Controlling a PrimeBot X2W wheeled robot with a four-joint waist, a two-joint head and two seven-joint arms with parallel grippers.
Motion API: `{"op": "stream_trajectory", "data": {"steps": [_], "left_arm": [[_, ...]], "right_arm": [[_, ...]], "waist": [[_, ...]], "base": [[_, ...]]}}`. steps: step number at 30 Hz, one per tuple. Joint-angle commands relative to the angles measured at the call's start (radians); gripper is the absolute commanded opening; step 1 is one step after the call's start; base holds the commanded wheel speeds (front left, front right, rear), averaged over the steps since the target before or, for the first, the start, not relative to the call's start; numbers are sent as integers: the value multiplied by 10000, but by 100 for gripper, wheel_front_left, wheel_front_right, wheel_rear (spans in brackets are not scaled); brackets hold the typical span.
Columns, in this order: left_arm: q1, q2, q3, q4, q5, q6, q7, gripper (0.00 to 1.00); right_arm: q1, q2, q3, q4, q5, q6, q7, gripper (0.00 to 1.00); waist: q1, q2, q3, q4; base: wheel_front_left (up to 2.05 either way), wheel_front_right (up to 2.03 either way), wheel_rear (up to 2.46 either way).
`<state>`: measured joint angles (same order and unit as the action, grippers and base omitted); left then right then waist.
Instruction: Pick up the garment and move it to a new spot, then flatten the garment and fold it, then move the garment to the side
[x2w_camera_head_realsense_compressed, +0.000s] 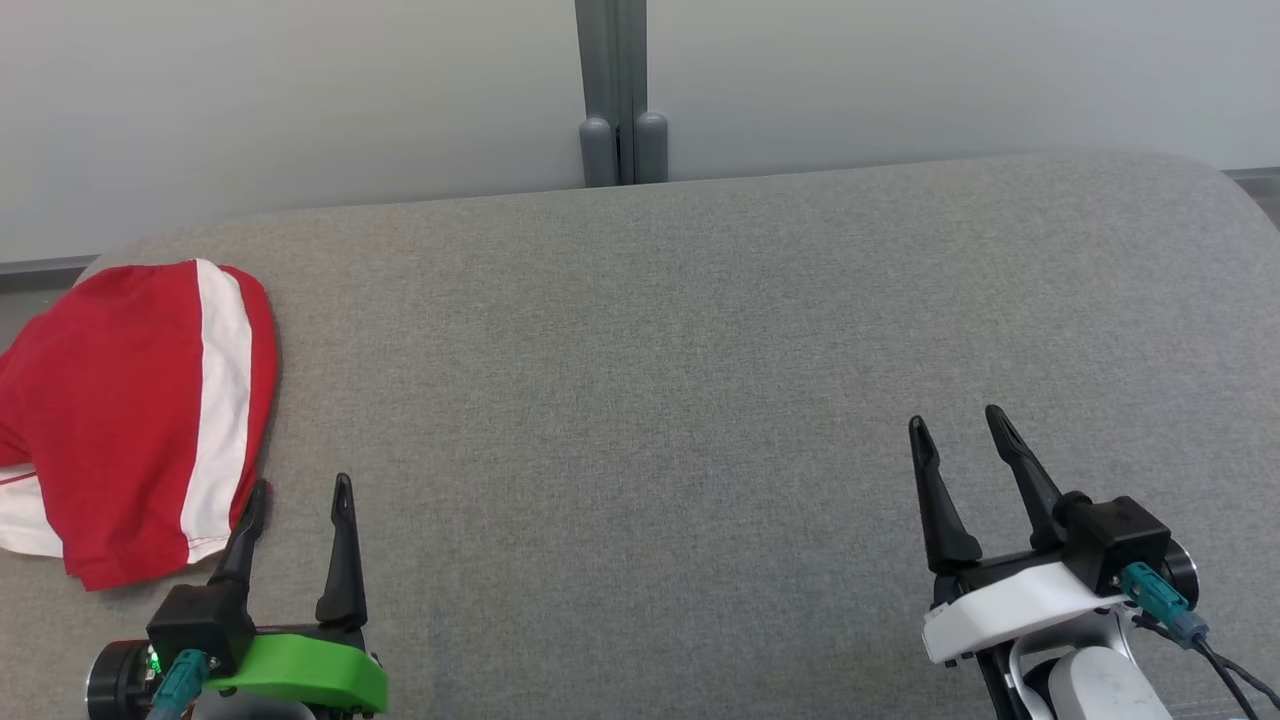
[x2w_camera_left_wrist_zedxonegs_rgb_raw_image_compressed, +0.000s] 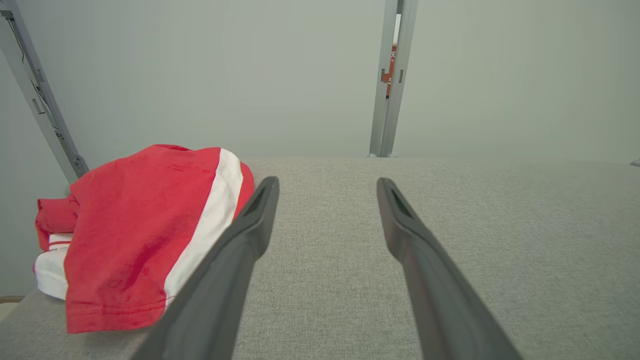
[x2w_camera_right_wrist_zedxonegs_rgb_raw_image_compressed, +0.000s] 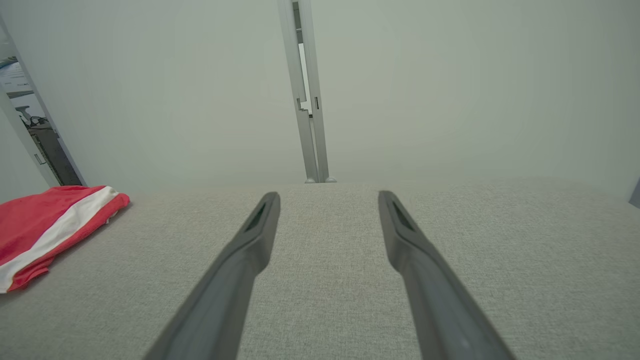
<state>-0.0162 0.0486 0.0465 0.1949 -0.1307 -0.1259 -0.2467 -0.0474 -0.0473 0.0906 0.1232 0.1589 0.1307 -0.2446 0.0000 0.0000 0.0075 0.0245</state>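
Red-and-white garment (x2w_camera_head_realsense_compressed: 130, 420) at left edge, long axis up-frame, just beside gaping, empty left gripper (x2w_camera_head_realsense_compressed: 302, 483); right gripper (x2w_camera_head_realsense_compressed: 955, 416) gaping too, well apart.

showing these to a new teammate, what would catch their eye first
The red garment with a white stripe stands out at once, lying in a rumpled heap at the far left edge of the plain grey cushioned surface. Next come the two grippers low in the head view: the left gripper, on a green mount, open beside the garment's near edge, and the right gripper, on a white mount, open over bare fabric.
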Motion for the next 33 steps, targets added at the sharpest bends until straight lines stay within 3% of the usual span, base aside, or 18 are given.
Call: {"op": "stream_trajectory", "data": {"steps": [1,9,16,33], "left_arm": [[-59,83,-30,31,175,37,-70,100],[-187,86,-213,73,571,33,-18,100],[-126,86,-166,-54,178,62,340,100],[269,211,-126,-847,-126,342,1470,100]], "right_arm": [[62,-47,20,-7,-185,0,-96,100],[188,-51,-42,50,-381,0,-220,100],[174,-48,-190,231,144,-1,-214,100],[182,-49,-246,488,73,-1,-214,100]], "waist": [[0,0,-14,-4],[0,0,-107,32],[0,0,-164,58],[0,0,-252,64]], "base": [[0,0,0],[0,0,0],[0,0,0],[0,0,0]]}}
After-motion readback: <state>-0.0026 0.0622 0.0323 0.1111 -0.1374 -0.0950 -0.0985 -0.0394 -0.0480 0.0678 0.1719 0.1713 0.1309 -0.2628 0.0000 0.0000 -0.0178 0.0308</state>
